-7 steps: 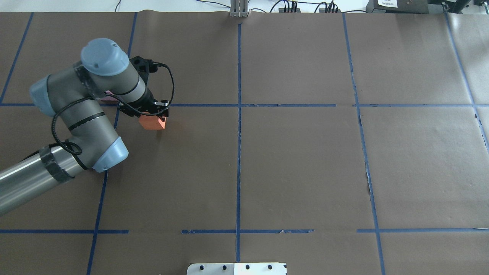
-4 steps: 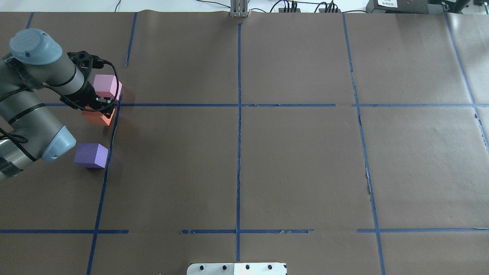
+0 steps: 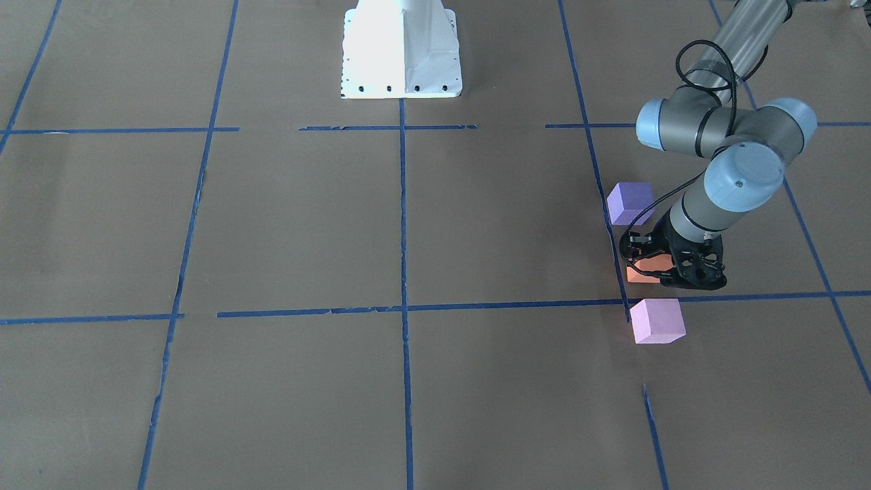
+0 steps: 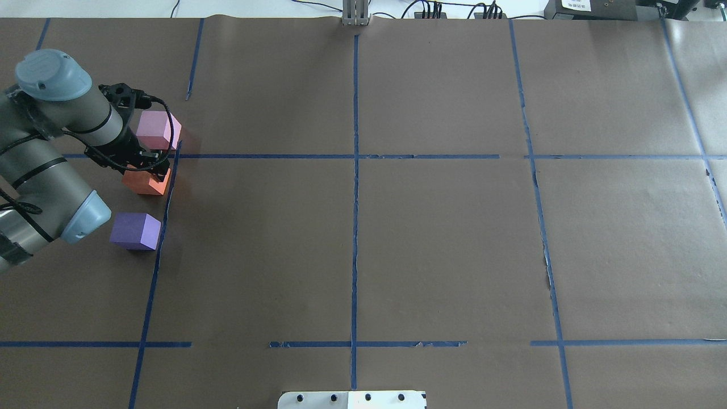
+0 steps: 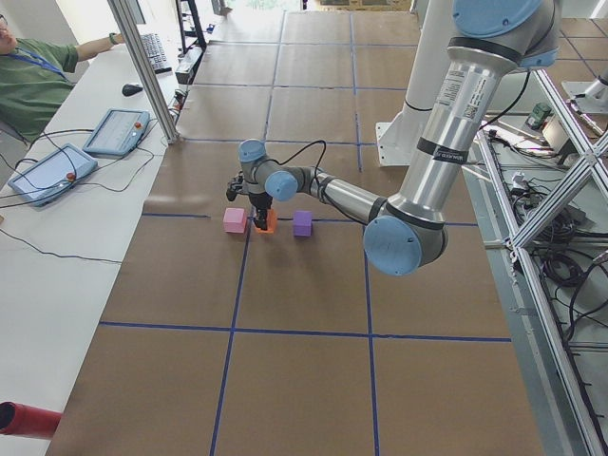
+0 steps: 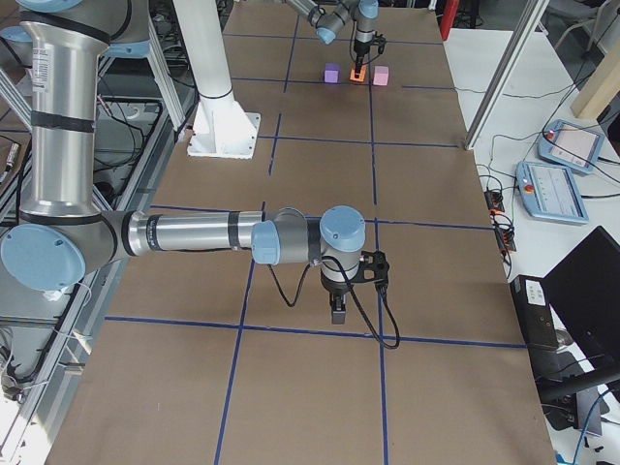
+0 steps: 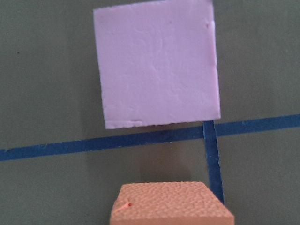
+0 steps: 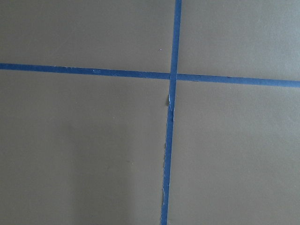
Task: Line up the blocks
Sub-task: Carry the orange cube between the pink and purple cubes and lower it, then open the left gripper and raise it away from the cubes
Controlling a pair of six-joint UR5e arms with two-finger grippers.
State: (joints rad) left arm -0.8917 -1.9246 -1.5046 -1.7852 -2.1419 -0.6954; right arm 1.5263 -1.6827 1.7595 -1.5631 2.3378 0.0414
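My left gripper (image 4: 149, 166) is opening around the orange block (image 4: 146, 182), low over the brown table. The block sits between the pale pink block (image 4: 158, 129) behind it and the violet-purple block (image 4: 135, 230) in front of it. The three stand roughly in a row along a blue tape line. In the front-facing view the black fingers (image 3: 680, 271) flank the orange block (image 3: 641, 273). The left wrist view shows the orange block's top (image 7: 171, 206) and the pink block (image 7: 157, 63) across a tape line. My right gripper (image 6: 337, 310) hangs over bare table far away; I cannot tell if it is open or shut.
Blue tape lines (image 4: 355, 170) divide the brown paper table into squares. The white robot base (image 3: 400, 47) stands at the near middle edge. An operator (image 5: 28, 76) and tablets (image 5: 47, 171) are at a side table beyond the far edge.
My left arm has swung left with the orange block, from right of the tape line to between the pink and purple blocks. It shifted slightly toward the purple block in the last half second.
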